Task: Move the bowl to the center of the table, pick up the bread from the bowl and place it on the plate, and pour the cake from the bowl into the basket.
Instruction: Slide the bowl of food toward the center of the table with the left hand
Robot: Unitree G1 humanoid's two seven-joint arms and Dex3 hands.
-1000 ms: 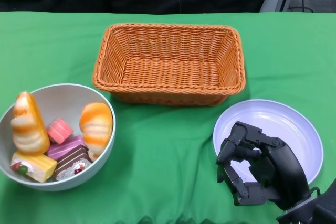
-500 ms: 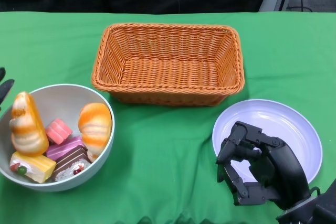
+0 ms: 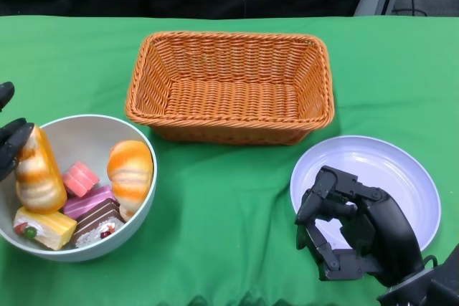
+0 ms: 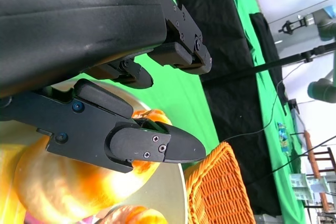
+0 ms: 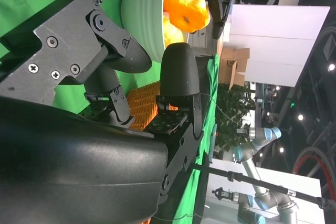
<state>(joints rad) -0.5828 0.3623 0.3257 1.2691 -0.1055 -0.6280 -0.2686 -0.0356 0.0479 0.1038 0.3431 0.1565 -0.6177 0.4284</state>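
So the grey bowl (image 3: 147, 198) is sitting at the left side of the green table (image 3: 229, 206), not in the middle. It's packed: 1 tall striped bread (image 3: 37, 173) leaning at the bowl's left wall, a 2nd rounder orange bread (image 3: 131, 170) on the right side, and cake pieces between and below them: a pink one (image 3: 80, 178), a yellow one with a red bit on top (image 3: 44, 226), and a dark chocolate one (image 3: 98, 221).

The left hand (image 3: 11, 145) is poking in at the left edge, fingers right up against the tall bread and the bowl's rim. From the left wrist view its fingers (image 4: 142, 148) are spreading apart with the bread (image 4: 73, 187) sitting just under them, nothing clamped that I can see, so I'm calling it open and empty.

The right hand (image 3: 355, 231) is hanging over the near-left part of the white plate (image 3: 401, 170), fingers curling in loosely with nothing in them. The right wrist view shows a gap between its fingers (image 5: 178, 74) too.

The orange wicker basket (image 3: 231, 127) is sitting at the back centre, just behind the plate and bowl.
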